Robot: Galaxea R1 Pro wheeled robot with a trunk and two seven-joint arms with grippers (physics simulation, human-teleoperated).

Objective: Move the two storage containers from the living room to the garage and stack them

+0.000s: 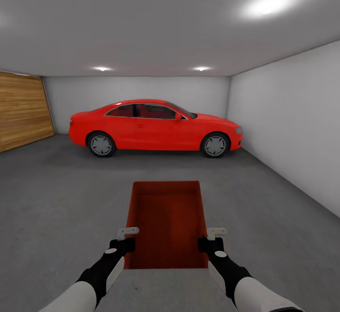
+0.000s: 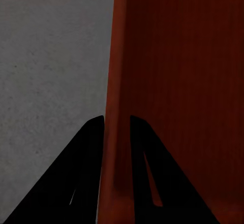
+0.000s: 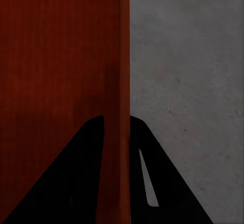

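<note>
We see one orange-red container [image 1: 166, 222], lower centre, nothing inside. Left gripper [image 1: 126, 237] and right gripper [image 1: 211, 238] each pinch a side wall above the grey floor [image 1: 56, 198].

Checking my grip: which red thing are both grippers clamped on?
The storage container, each side wall pinched by the left gripper and right gripper; the red car stands far ahead.

Orange-red lidless storage container [image 1: 166, 222] held level above grey concrete floor [image 1: 56, 208].
</note>
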